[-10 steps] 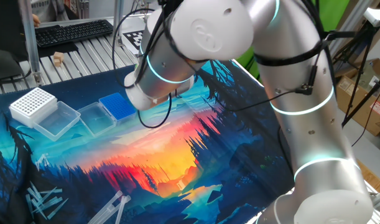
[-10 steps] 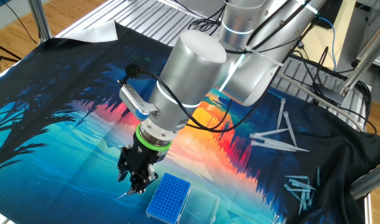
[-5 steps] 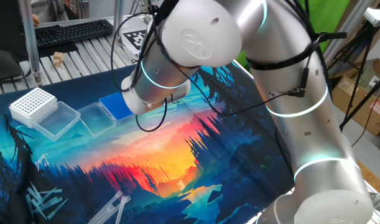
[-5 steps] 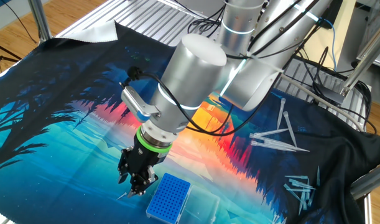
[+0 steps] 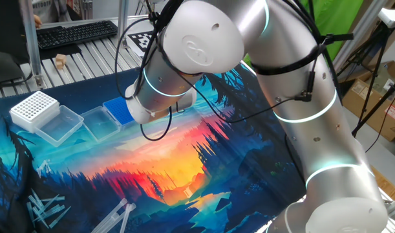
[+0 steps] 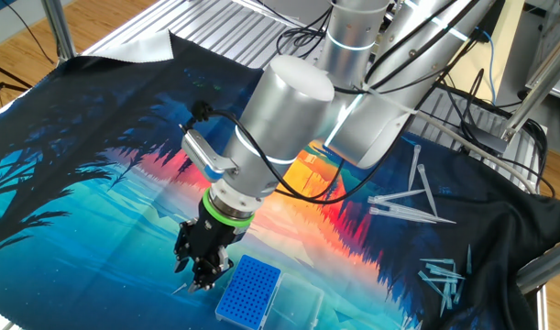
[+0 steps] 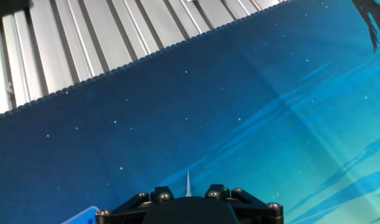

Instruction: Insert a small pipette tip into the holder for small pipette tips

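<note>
**Desk:** How far along is the arm at this moment?

**Photographer:** Partway, by my reading; the pick-up does not look done yet, nor does the insertion. From the left of the other fixed view: the gripper (image 6: 199, 275) hangs low over the table (image 6: 96, 211), and just beside it to the right sits the holder for small pipette tips (image 6: 249, 290), blue, its grid of holes facing up; the jaws are beside the rack, not yet above it.

**Desk:** And the tip itself?

**Photographer:** The jaws are partly open above the small pipette tip (image 7: 188, 184); the hand view shows it as a thin whitish sliver pointing out from between them, on bare cloth; a corner of the blue rack just enters at lower left.

**Desk:** What remains?

**Photographer:** In my judgement, lowering to the tip and gripping it, then a short sideways carry to bring the tip over a hole, then a straight descent and release; spare tips (image 6: 408, 206) lie well apart to the right; in the one fixed view the arm hides the jaws, so only the rack's left part (image 5: 116, 110) shows.
</note>
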You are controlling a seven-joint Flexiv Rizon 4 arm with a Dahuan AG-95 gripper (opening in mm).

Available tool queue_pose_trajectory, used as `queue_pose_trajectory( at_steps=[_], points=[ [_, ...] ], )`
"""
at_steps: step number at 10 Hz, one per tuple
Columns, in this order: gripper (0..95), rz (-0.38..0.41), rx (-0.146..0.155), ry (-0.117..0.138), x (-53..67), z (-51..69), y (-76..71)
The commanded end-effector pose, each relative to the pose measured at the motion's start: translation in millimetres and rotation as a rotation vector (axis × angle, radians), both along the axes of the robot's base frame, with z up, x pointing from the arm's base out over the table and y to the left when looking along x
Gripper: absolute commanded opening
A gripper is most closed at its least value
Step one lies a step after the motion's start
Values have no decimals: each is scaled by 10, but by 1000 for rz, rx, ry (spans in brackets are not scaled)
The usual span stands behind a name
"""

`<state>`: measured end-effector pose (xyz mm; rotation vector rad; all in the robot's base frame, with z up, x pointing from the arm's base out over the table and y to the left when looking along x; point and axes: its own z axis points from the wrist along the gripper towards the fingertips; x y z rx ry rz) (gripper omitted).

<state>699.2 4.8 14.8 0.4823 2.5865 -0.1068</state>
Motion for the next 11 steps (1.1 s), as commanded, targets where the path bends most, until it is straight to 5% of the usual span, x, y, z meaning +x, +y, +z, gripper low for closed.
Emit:
queue_pose_trajectory(
  at_steps=[1, 2, 3, 5, 6, 11],
  points=[
    [380, 5, 4, -8, 6, -34, 0],
    [380, 6, 4, -25, 9, -54, 1],
    [190, 7, 4, -29, 10, -60, 0],
    [190, 6, 5, -34, 11, -63, 0],
    [0, 6, 5, -34, 11, -65, 0],
    [0, 7, 5, -35, 11, -74, -2]
  ],
)
